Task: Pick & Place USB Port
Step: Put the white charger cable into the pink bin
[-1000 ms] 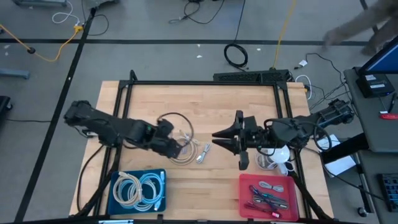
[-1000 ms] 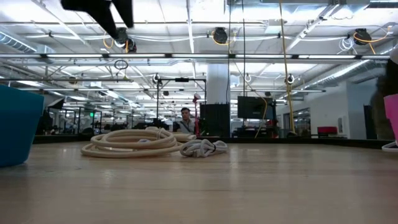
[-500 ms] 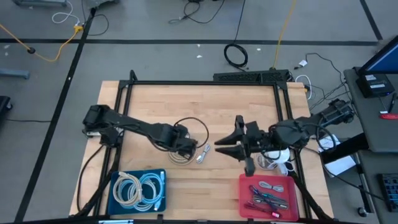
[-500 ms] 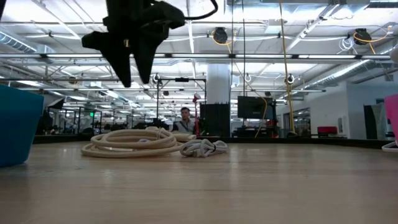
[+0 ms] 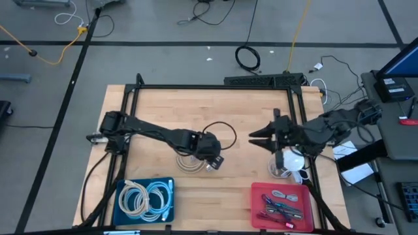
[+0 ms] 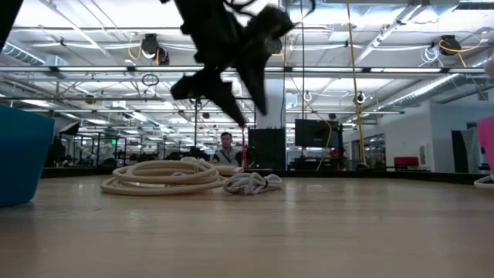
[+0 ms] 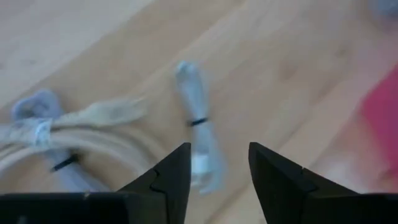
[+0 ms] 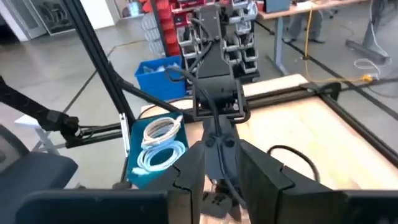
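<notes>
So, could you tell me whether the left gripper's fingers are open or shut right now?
Open. In the left wrist view the left gripper shows a clear gap between its fingers, with a small grey cable bundle lying on the table beyond.

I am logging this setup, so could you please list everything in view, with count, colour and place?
Large coiled cable: one, beige, table centre, under the left arm.
Small bundled cables: two, pale grey, one under the coil and one beside it, ahead of the left gripper.
Blue bin: one, front left, holding pale coiled cables.
Red bin: one, front right, holding small cables.
White object: one, right edge, under the right arm.
Left gripper: open, above a small bundle.
Right gripper: raised, right of centre.
</notes>
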### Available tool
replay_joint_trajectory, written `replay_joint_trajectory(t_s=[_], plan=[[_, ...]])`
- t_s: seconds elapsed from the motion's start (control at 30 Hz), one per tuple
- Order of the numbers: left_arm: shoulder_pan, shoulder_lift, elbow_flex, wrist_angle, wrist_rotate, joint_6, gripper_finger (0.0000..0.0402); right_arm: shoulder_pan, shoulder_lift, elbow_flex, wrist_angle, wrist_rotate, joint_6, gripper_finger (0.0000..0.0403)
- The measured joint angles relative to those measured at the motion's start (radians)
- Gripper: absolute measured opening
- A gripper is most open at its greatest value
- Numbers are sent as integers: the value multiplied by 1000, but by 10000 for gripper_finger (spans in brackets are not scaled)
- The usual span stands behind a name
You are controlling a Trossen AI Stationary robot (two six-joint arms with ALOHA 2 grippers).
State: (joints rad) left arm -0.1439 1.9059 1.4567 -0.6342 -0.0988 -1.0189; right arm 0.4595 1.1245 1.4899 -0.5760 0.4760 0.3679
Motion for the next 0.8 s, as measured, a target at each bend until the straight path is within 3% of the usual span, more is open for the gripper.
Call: replay_joint_trajectory(t_s=[0.3,0.57,0.67,0.8], plan=[[9,117,0,-18,135,49,180,0,-92,0,-191,48,118,79],[-18,181,2,3,153,42,186,0,-111,-19,-245,48,153,79],[-26,185,2,3,147,26,157,0,-112,-39,-245,48,174,79],[-28,182,1,3,122,0,59,0,-115,-74,-245,47,204,79]])
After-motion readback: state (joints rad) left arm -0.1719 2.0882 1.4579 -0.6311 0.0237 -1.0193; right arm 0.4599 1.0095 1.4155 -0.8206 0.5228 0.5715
